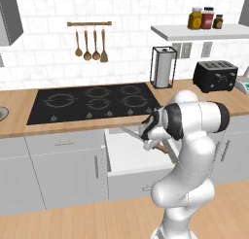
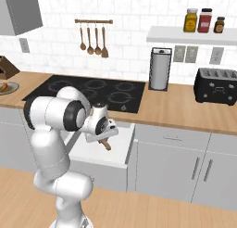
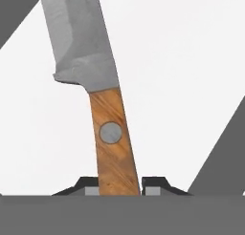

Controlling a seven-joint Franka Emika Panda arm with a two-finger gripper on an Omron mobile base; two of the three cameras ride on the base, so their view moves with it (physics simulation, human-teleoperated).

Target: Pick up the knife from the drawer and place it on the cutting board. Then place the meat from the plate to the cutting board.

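Note:
The knife [image 3: 112, 143] has a silver blade and a brown wooden handle, and my gripper [image 3: 119, 187] is shut on the end of that handle. In the left base view the gripper [image 1: 151, 136] holds the knife [image 1: 130, 132] over the white inside of the pulled-out drawer [image 1: 127, 158], blade pointing left. From the right base view the handle [image 2: 106, 144] sticks out below the gripper [image 2: 104, 136] above the drawer [image 2: 102, 156]. At the far left the plate [image 2: 9, 88] sits on the counter with the orange-brown meat [image 2: 3, 86] on it. The cutting board is out of view.
A black cooktop [image 1: 92, 103] lies behind the drawer. On the counter to the right stand a paper-towel holder [image 1: 163, 68] and a black toaster [image 1: 215, 76]. A knife block [image 2: 6, 67] stands behind the plate. Grey cabinet doors [image 1: 63, 177] flank the drawer.

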